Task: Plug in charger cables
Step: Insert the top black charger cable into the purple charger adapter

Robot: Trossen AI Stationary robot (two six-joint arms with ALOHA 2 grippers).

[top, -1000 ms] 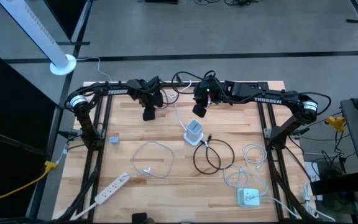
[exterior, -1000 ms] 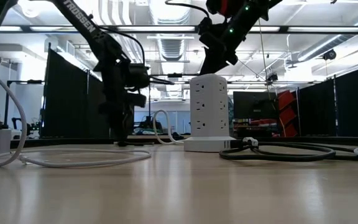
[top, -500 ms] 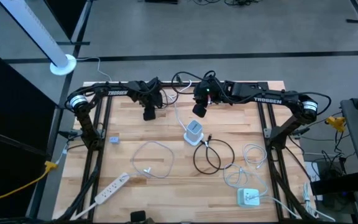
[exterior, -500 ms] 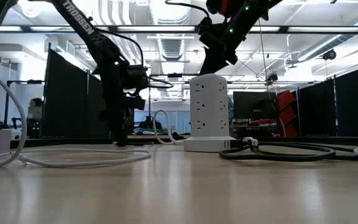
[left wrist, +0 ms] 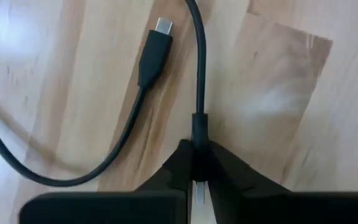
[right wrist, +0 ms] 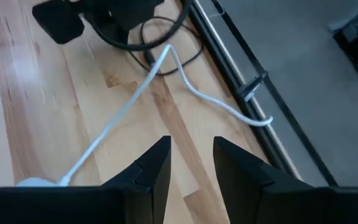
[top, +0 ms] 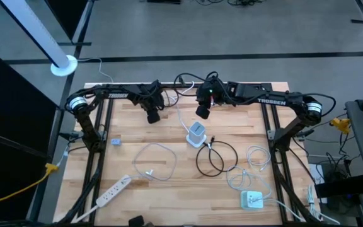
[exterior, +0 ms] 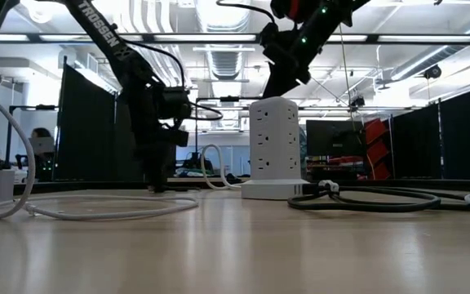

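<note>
Black charger cable [left wrist: 199, 81] pinched at one plug end in the left gripper [left wrist: 199, 163], far side of table [top: 137, 139].
Left jaws closed on that plug; cable's other end, a USB-C plug [left wrist: 154, 50], lies flat on the wood just beside it, cable looping round between the two. High view puts the left gripper [top: 152, 116] near the table's far edge, left of the white tower power strip [top: 196, 132]. Right gripper [right wrist: 188, 163] hangs above and behind the tower, jaws parted, nothing between them; a white cord [right wrist: 129, 106] runs across the wood below it. Other cables loose on the table: a second black loop [top: 216, 157] just beside the tower, white loop [top: 153, 161] front-left, white loops [top: 257, 157] right, near a flat white charger block [top: 252, 200]. Long white power strip [top: 112, 191] at front-left corner.
</note>
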